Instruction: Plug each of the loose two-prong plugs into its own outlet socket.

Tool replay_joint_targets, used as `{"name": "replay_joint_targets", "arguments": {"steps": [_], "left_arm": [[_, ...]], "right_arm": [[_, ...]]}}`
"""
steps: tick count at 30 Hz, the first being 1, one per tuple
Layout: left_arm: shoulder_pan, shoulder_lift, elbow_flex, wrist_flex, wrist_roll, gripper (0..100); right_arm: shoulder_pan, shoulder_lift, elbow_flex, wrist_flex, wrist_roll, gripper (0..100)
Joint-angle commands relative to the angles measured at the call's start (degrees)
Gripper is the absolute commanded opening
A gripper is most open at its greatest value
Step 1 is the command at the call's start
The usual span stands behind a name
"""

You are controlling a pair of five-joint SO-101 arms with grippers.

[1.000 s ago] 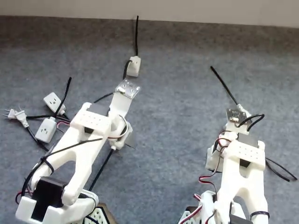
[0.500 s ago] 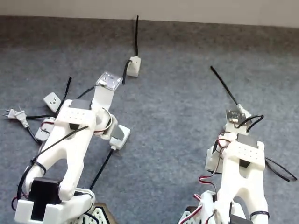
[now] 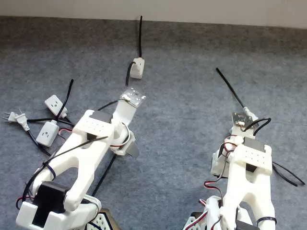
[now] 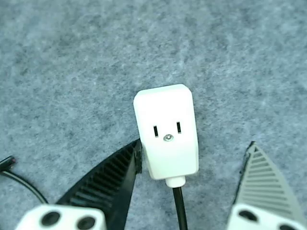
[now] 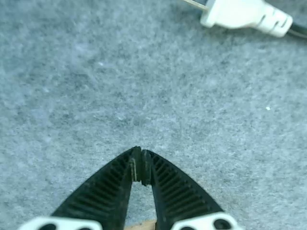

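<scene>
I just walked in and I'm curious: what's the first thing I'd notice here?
Two big white robot arms, the left arm and the right arm, sit side by side on grey carpet. A white outlet socket lies face up between the left arm's open jaws. Beside the left arm lie two more sockets and a loose plug.

The grey felt worktop [image 3: 192, 62] carries a white socket [image 3: 136, 68] toward its far edge on a black cord [image 3: 140, 36], two more sockets [image 3: 55, 105] at the left, a two-prong plug [image 3: 18, 119] just beside them, and another plug [image 5: 240, 13] at the right
</scene>
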Motion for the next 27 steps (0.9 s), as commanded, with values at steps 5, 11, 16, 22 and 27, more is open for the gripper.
{"name": "replay_joint_targets", "arguments": {"steps": [5,11,16,22,27], "left_arm": [[9.36,-1.10,1.27,-0.53,4.75,33],[14.64,-1.27,1.63,-0.44,4.92,33],[15.43,-1.71,1.27,-0.44,9.93,33],[12.09,-1.71,-3.30,3.60,9.93,31],[4.09,-1.27,-8.75,9.41,9.58,22]], "right_arm": [[0.31,-0.31,-0.13,-0.66,-0.18,0.7],[0.31,-0.31,-0.13,-0.66,-0.18,0.7],[0.31,-0.31,-0.13,-0.66,-0.18,0.7],[0.31,-0.31,-0.13,-0.66,-0.18,0.7],[0.31,-0.31,0.13,-2.42,-0.18,0.7]]}}
